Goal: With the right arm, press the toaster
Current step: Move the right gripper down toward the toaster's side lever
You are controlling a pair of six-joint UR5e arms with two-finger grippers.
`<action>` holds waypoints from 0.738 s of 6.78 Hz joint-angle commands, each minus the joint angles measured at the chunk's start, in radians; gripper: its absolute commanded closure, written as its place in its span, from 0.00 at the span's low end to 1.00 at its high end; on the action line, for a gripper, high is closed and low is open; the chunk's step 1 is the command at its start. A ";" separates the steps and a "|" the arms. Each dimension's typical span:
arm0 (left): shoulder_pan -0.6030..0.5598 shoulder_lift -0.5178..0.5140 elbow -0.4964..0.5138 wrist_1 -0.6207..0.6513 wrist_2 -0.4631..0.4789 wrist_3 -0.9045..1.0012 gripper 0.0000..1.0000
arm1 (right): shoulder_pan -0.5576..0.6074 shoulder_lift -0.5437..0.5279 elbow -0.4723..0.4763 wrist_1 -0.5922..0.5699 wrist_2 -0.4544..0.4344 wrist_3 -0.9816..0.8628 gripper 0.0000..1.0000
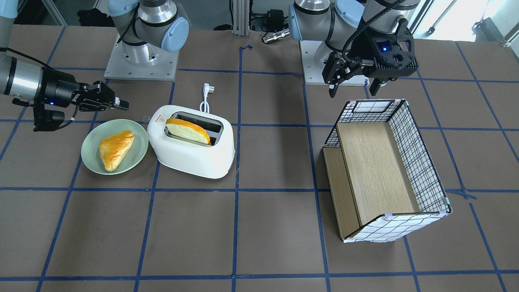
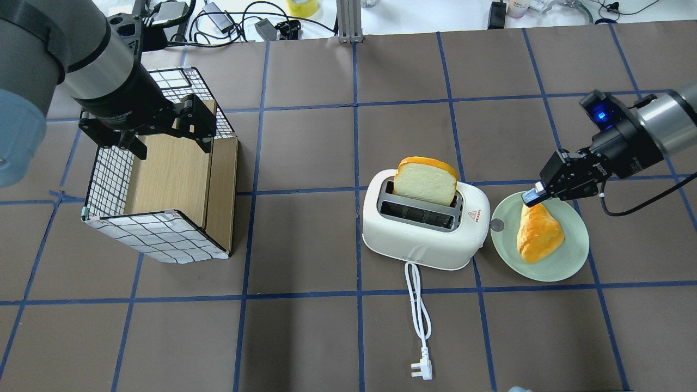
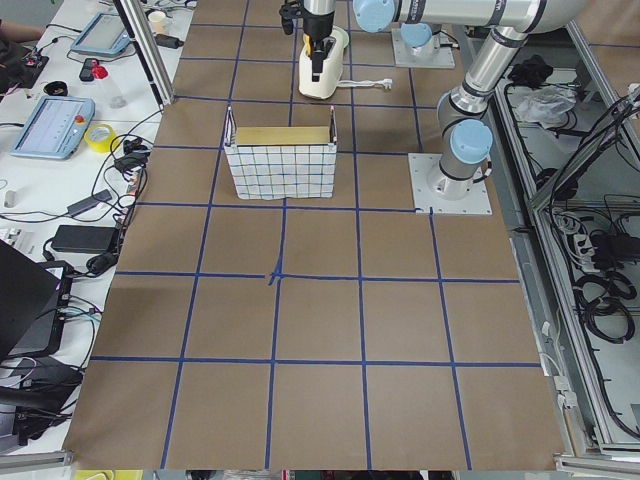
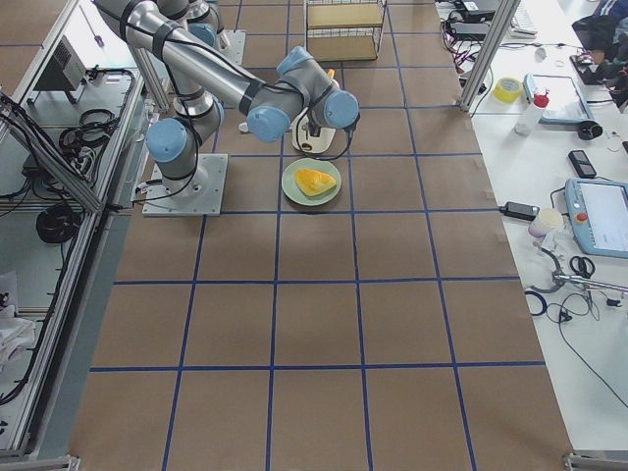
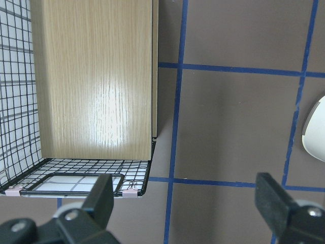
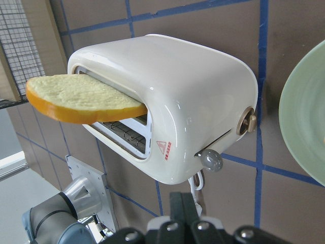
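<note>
The white two-slot toaster (image 1: pixel 190 142) stands mid-table with a slice of bread (image 2: pixel 426 179) sticking out of one slot. Its cord (image 2: pixel 418 305) lies loose on the table. The grey lever knob (image 6: pixel 210 160) sits at the end facing the green plate (image 2: pixel 566 261). My right gripper (image 2: pixel 531 196) is shut and empty. It hovers over the plate's far rim, a short way from the toaster's lever end and not touching it. In the right wrist view the toaster (image 6: pixel 177 107) fills the middle. My left gripper (image 2: pixel 158 130) is open and empty above the wire basket (image 2: pixel 109 179).
A triangular piece of bread (image 1: pixel 115 149) lies on the green plate (image 1: pixel 91 156), right beside the toaster. The wire basket (image 1: pixel 421 162) with wooden shelves lies on the robot's left side. Blue tape lines grid the brown table.
</note>
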 commanded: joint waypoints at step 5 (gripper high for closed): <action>0.000 0.000 0.000 0.000 -0.001 0.000 0.00 | -0.056 0.037 0.169 -0.128 0.104 -0.169 1.00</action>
